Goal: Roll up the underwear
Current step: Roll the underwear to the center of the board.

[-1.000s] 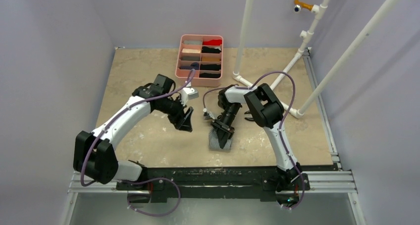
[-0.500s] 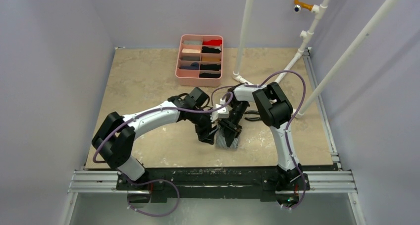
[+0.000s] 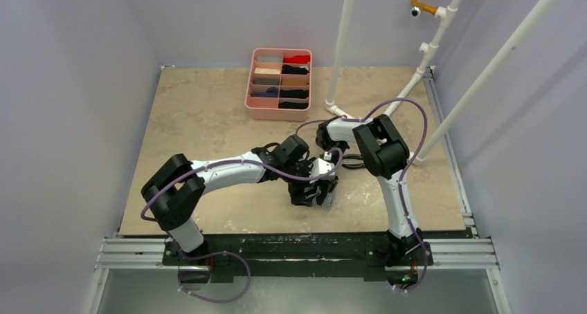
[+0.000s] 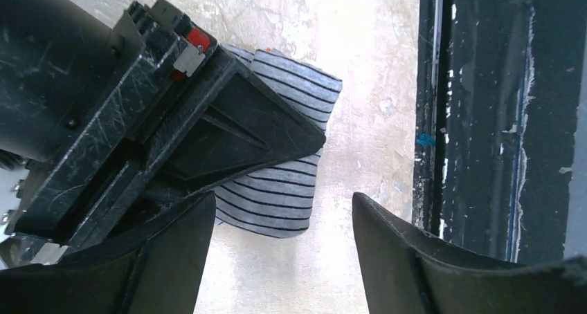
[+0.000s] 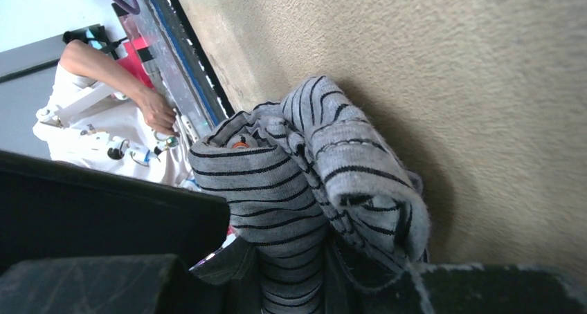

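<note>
Grey striped cloth underwear, lower centre overhead, looks half rolled; right gripper clamps it, left gripper spread, empty.

This is a robotics lab test cell: plain pale walls box in a stone-patterned table, a left arm and a right arm are bolted to a metal rail along its near edge, and a white pipe frame stands at the far right.
</note>
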Tool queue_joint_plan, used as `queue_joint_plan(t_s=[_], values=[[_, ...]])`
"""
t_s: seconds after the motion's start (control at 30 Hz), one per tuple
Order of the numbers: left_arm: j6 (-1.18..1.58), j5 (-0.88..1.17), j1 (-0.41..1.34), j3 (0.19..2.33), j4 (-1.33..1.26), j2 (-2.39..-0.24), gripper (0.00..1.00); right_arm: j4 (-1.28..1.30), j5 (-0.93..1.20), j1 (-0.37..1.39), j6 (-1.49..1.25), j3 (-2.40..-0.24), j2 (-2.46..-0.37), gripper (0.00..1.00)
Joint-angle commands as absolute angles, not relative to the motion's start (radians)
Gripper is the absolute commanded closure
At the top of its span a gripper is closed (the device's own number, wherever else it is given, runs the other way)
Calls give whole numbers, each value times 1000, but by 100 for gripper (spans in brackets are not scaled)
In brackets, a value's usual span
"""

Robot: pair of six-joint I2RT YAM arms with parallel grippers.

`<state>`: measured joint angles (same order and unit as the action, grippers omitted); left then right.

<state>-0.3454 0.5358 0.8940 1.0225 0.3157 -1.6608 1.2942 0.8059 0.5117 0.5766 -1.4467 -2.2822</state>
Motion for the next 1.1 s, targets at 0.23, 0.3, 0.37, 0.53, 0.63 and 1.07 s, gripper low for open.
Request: queue_joint_plan(t_s=[0.23,0.3,0.37,0.53,0.63,1.07], values=[[-370,522,933,1004,169,-1740,28,997,550,502,652,-1428,-2343,99],[-360,522,935,998,151,-1749,29,997,551,501,652,-1430,-2346,99],[-347,520,938,996,140,-1762,30,996,554,501,650,-1429,-2346,99],[-309,501,945,980,102,-1798,34,990,555,502,645,-1424,-2347,99],[-292,463,948,978,87,-1815,35,987,554,501,644,-1419,-2349,99],[-342,353,954,781,-131,-1612,34,979,538,492,647,-1392,-2353,99]])
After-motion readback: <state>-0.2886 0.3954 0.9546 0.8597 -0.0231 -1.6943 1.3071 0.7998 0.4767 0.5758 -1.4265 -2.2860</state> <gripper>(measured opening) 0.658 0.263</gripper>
